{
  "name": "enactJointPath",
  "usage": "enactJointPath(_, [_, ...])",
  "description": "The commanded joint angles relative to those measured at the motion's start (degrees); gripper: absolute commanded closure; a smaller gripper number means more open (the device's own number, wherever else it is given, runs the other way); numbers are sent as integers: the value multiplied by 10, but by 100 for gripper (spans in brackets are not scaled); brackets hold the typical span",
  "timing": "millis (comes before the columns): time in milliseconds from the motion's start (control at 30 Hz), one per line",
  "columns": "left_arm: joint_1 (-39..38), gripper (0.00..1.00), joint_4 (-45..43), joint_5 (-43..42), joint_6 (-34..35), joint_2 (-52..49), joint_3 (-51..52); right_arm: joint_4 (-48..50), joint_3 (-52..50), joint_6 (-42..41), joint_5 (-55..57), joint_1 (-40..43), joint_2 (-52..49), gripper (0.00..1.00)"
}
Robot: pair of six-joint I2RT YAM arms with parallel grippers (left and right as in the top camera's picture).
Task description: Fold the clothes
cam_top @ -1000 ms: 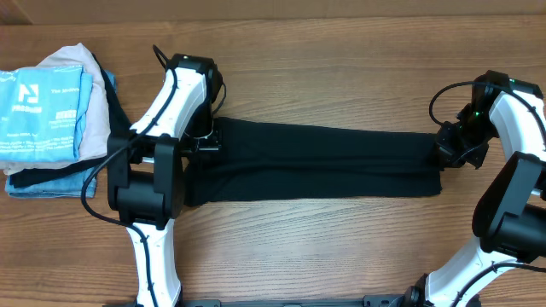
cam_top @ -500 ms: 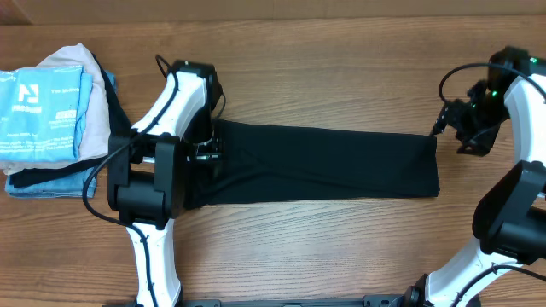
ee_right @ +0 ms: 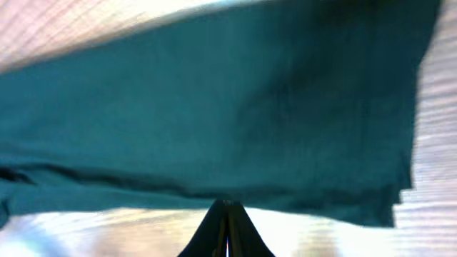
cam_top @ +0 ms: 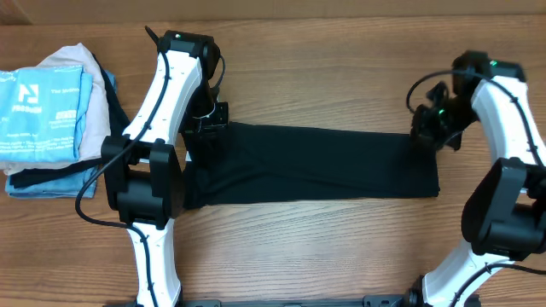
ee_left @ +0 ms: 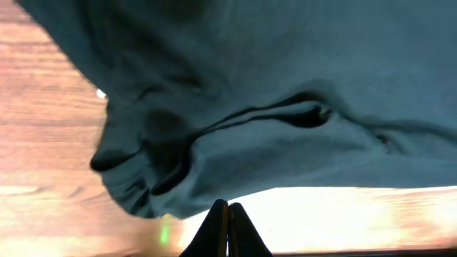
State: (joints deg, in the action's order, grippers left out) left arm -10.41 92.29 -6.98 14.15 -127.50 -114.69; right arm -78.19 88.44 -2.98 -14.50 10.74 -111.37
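The clothes (cam_top: 316, 166), a plain black T-shirt, lie on the wooden table as a long flat strip running left to right. My left gripper (cam_top: 211, 122) is at the strip's far left corner. In the left wrist view it (ee_left: 228, 205) is shut, with its tips in the air above the hem of the bunched cloth (ee_left: 285, 71). My right gripper (cam_top: 424, 135) is at the far right corner. In the right wrist view it (ee_right: 227, 205) is shut too, its tips in the air above the edge of the cloth (ee_right: 214, 107). The cloth still lies on the table.
A pile of other garments sits at the table's left edge: a light blue one with white print (cam_top: 43, 107) on a pale pink-beige one (cam_top: 81, 60). Bare wood (cam_top: 324, 247) lies in front of and behind the strip.
Both grippers let go of the strip's ends and opened. The right one drew away to the right. Both are now shut at the strip's far edge.
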Motion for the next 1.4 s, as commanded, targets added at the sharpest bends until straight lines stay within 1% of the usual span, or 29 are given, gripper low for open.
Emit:
enactJointPath(0, [-5,96,-13,-23,-9,9,-2,39,-78,-20,12,2,10,96])
enactJointPath(33, [-8,96,-15,-23,-9,9,-2,53,-95,-23,14,2,10,96])
enactJointPath(167, [-23,96,-43,-26,-9,9,8,95,-144,-90,64,2,10,96])
enactJointPath(267, [-33,96,-79,-45,-9,9,43,120,-163,-123,104,2,10,96])
enactJointPath(333, [-39,96,-96,-47,-9,9,66,138,-165,-123,104,2,10,96])
enactJointPath(500, [-57,96,-112,-50,-17,9,61,149,-165,-123,104,2,10,96])
enactJointPath(533, [-60,90,-114,-49,-17,9,63,151,-165,-123,104,2,10,96])
enactJointPath(567, [-66,73,-127,-49,-17,8,63,154,-165,-123,104,2,10,96])
enactJointPath(600, [-72,60,-139,-49,-18,8,63,158,-165,-123,102,2,10,96])
enactJointPath(633, [-76,57,-149,-42,-29,8,63,162,-165,-123,97,2,10,96])
enactJointPath(667, [-82,51,-157,-15,-40,7,63,164,-165,-123,97,2,10,96])
enactJointPath(700, [-85,51,-161,-1,-59,7,63,164,-165,-123,97,2,10,96])
enactJointPath(833, [-85,52,-168,-1,-110,3,66,169,-165,-123,97,2,10,95])
enactJointPath(933, [-85,51,-171,-1,-180,3,67,171,-165,-123,97,2,10,94])
enactJointPath(967, [-85,49,-170,-1,-208,3,67,171,-165,-123,97,2,10,94])
enactJointPath(1000, [-85,45,-164,-1,-247,2,67,170,-165,-123,97,2,10,94])
enactJointPath(1033, [-85,41,-149,-2,-315,2,67,170,-165,-123,97,2,10,94])
enactJointPath(1067, [-83,41,-145,-9,-350,2,67,170,-165,-123,97,2,10,92])
enactJointPath(1100, [-82,39,-141,-39,-419,2,67,171,-165,-123,97,2,10,92])
enactJointPath(1133, [-82,31,-139,-56,-471,2,67,171,-165,-123,97,2,10,92])
enactJointPath(1167, [-82,28,-140,-62,-497,2,68,170,-165,-123,97,2,10,91])
enactJointPath(1200, [-83,27,-142,-62,-509,1,68,171,-165,-123,97,2,10,91])
enactJointPath(1300, [-83,32,-139,-61,-538,1,79,171,-165,-123,97,2,10,91])
enactJointPath(1367, [-84,34,-152,-61,-562,1,108,173,-165,-123,97,2,10,91])
